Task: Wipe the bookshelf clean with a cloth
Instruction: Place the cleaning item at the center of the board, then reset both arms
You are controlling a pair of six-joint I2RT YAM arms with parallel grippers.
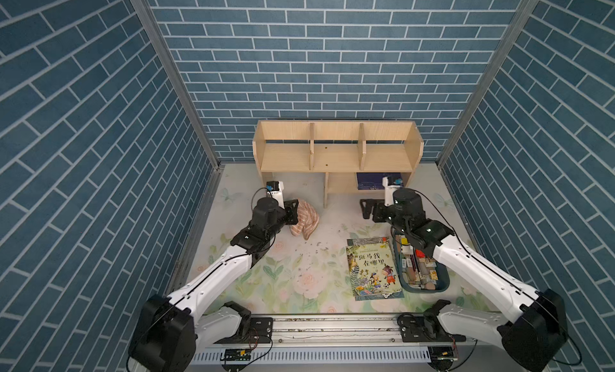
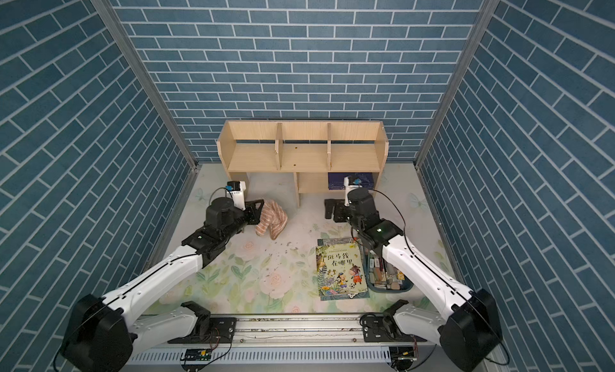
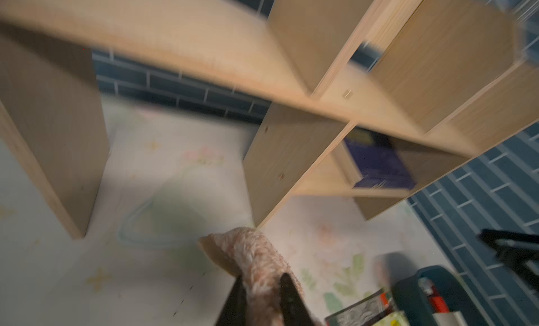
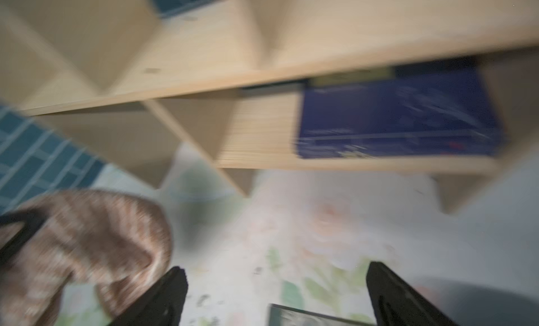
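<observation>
Bookshelf (image 1: 337, 157) is light wood-grain board: flat panels, square edges, 3 upper bays split by 2 upright dividers. It stands at the far wall with its long axis running left-right and the open bays facing you. A small lower shelf sits under its right half and carries a dark blue box (image 1: 369, 182). In both top views the right wrist partly covers that box.

Cloth (image 1: 306, 220) is soft, fuzzy tan-pink fabric with thin white stripes. It's bunched into a lump above the floral mat (image 1: 299, 280), just near of the shelf's left underside gap. Its long axis runs roughly near-far.

Left gripper (image 3: 262, 292) is closed partway, with a fold of cloth pinched between the black fingers (image 3: 288, 298). The rest of the cloth hangs clear of the mat.

Right gripper (image 4: 277, 280) is spread wide with nothing in it. It hangs over the mat near of the lower shelf and well apart from the cloth.

Dark specks (image 1: 316, 250) are scattered mid-mat. A glossy picture book (image 1: 372, 267) lies flat near-right, just beside a teal tray (image 1: 422, 289) of stationery that sits under the right arm. Both wrist views are motion-blurred.
</observation>
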